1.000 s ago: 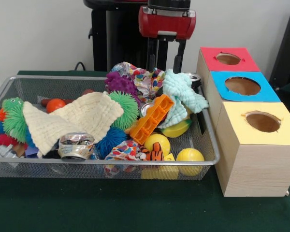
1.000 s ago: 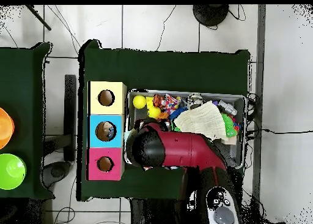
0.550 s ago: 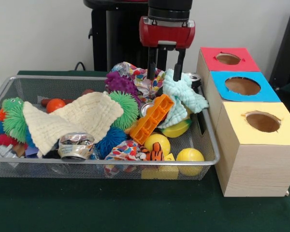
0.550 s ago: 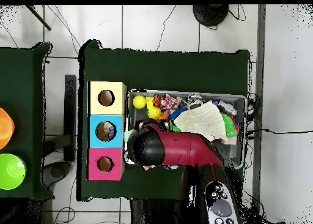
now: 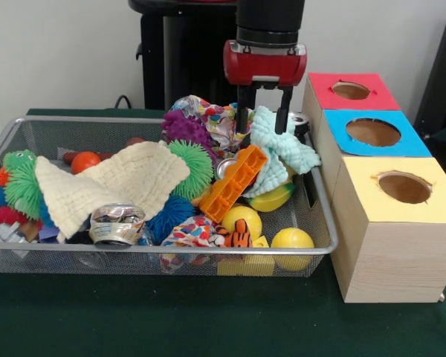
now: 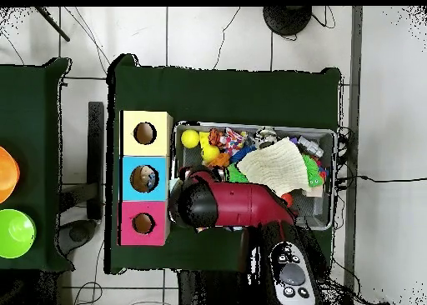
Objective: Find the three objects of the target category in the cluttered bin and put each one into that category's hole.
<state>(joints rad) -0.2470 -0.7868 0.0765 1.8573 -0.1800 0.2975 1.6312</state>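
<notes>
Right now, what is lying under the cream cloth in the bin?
Under the cream cloth, a crushed silver can and a blue spiky ball poke out at its front edge. Whatever lies beneath its middle is covered.

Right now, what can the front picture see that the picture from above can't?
Only the front view shows the gripper, open over the pale blue cloth, and the orange block. Only the overhead view shows something inside the blue box's hole, plus orange and green bowls on a second table. Both show the wire bin, cream cloth and three colored boxes.
</notes>
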